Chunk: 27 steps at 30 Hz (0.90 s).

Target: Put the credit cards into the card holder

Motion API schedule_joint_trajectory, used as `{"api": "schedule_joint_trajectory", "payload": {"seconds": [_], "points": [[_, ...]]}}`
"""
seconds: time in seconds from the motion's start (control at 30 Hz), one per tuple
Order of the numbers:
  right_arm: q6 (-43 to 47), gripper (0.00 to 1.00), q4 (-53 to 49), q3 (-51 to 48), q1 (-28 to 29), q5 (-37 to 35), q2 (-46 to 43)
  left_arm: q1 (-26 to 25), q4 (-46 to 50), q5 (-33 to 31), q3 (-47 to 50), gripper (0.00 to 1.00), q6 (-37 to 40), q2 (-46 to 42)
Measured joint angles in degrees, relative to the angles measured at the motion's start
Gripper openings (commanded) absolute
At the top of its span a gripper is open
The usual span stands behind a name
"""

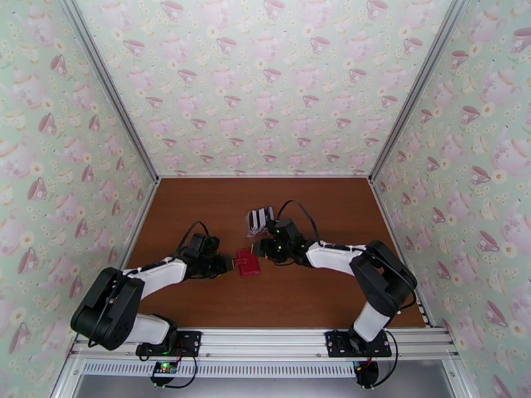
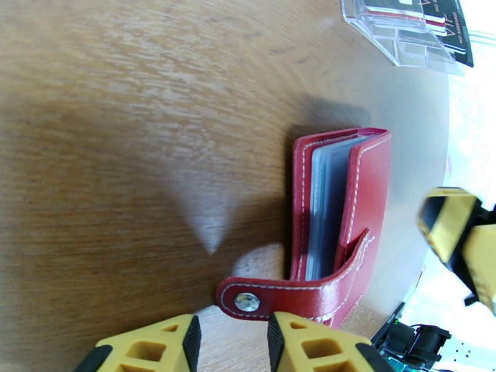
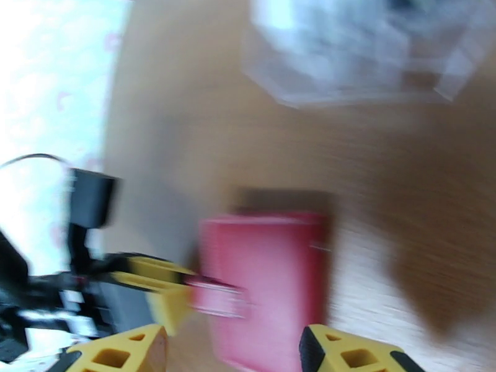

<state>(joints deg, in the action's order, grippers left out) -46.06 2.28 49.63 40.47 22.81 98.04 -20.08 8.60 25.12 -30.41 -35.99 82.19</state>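
The red card holder [image 1: 249, 263] lies mid-table with its cover ajar, showing pale inner pockets [image 2: 325, 212]. Its snap tab [image 2: 248, 301] sticks out toward my left gripper [image 1: 229, 264], whose fingertips [image 2: 297, 342] stand a little apart right at the tab, with nothing between them. My right gripper [image 1: 263, 249] is open on the holder's other side, its fingers [image 3: 347, 354] spread wide just short of the blurred red cover [image 3: 266, 286]. The credit cards [image 1: 261, 219], black and white, stand in a clear slotted rack [image 2: 397, 32] just behind the holder.
Patterned walls close in the brown table [image 1: 199, 213] on the left, back and right. The clear rack sits close behind my right gripper. Bare wood lies to both sides and in front of the holder.
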Motion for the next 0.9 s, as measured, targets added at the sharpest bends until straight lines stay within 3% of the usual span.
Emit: {"api": "schedule_joint_trajectory", "payload": {"seconds": [0.9], "points": [[1.22, 0.59, 2.64, 5.6, 3.34, 1.66, 9.55, 0.11, 2.34, 1.29, -2.73, 0.37, 0.44, 3.13]]}}
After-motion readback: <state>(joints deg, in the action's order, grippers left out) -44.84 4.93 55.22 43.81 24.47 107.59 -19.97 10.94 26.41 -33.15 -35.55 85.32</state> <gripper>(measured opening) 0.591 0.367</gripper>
